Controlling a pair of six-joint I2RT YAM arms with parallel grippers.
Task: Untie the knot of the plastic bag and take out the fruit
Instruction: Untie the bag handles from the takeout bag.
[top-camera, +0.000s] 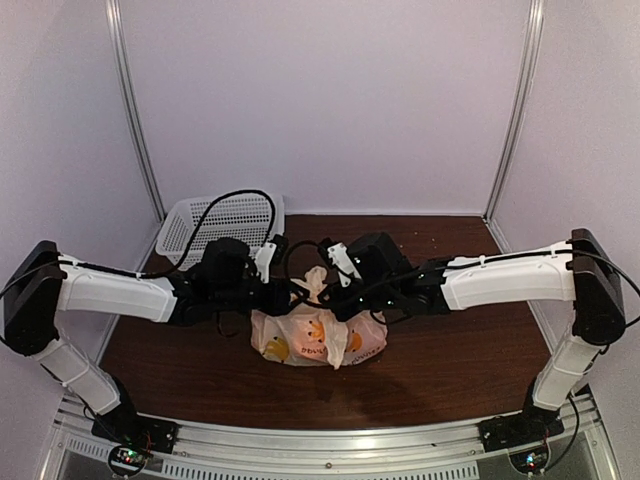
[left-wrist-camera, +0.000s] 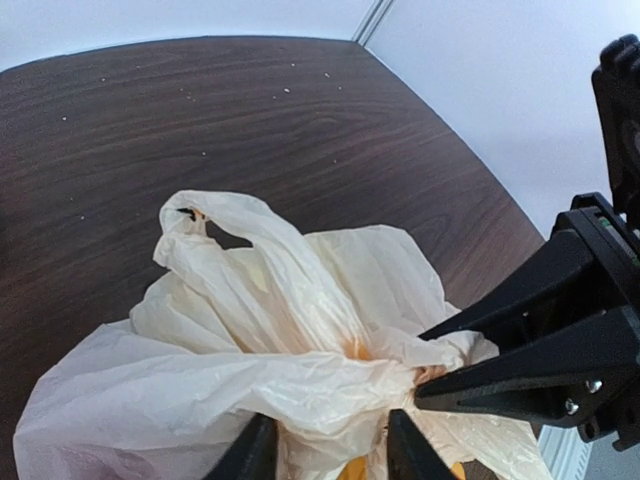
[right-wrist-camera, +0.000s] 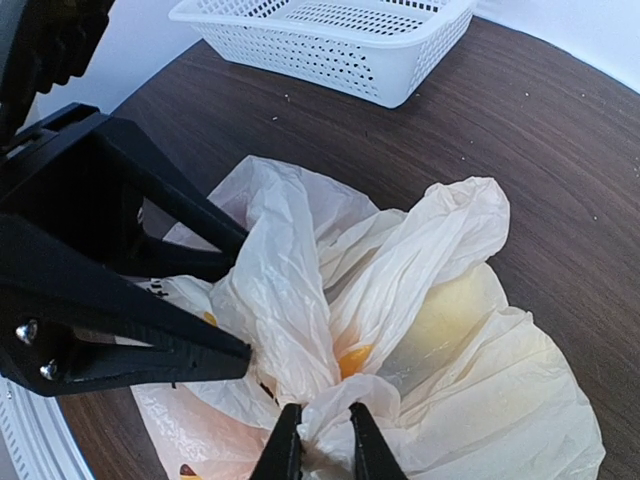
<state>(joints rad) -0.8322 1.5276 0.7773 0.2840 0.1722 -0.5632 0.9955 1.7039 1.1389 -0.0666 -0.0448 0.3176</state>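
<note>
- White basket (top-camera: 225, 222): it stands at the far left corner of the dark wooden table (top-camera: 450, 350), well apart from the bag.
- Left gripper (left-wrist-camera: 330, 452): it reaches in from the left at the top of the bag. Its jaws are spread, with gathered film bunched between them and touching both fingers. The film there looks loose rather than clamped, though the wrist view crops the fingers too much to be sure.
- Plastic bag (top-camera: 315, 340): it lies on the table at mid-width, between the two grippers and nearer the front edge than the basket. It is cream, crinkled and still closed.
- Knot (right-wrist-camera: 330, 400): it is the gathered neck at the top of the bag, and both grippers meet there. A thin loop (left-wrist-camera: 250, 215) of the same film rises behind it, on the far side.
- Fruit (right-wrist-camera: 450, 310): it is inside the bag and can hardly be seen; the yellow and orange patches are figures printed on the film.
- Right gripper (right-wrist-camera: 325, 455): it comes in from the right with its fingers nearly together, clenched on a small wad of the bag's film at the neck. Its tips are just beside the left gripper's fingers.
</note>
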